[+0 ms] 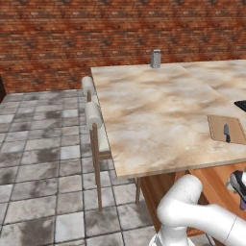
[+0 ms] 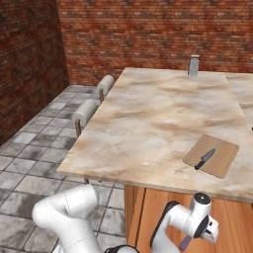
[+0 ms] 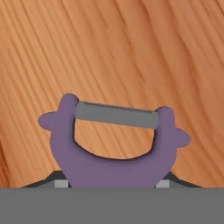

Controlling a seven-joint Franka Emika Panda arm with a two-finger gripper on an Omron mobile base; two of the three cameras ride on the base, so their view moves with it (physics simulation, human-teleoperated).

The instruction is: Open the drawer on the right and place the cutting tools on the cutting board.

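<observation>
The bluish-purple forked tool [image 3: 113, 148], with a grey blade across its fork, is gripped at its handle by my gripper [image 3: 111, 183], which is shut on it. Behind it lies the drawer's orange-brown wooden floor [image 3: 109, 52]. From the right base view the gripper [image 2: 190, 237] hangs low over the open drawer [image 2: 163, 207], below the counter edge, with the purple tool [image 2: 186, 243] sticking down. The slim dark-handled knife [image 2: 204, 159] [image 1: 227, 133] lies on the light-tan cutting board [image 2: 211, 155] [image 1: 227, 129] on the counter above.
The marbled beige countertop [image 1: 153, 110] overhangs the drawer. A grey box grater stands at its far edge. Two padded stools [image 1: 93, 115] line the counter's left side over a tiled floor. A black object [image 1: 241, 104] sits at the right edge.
</observation>
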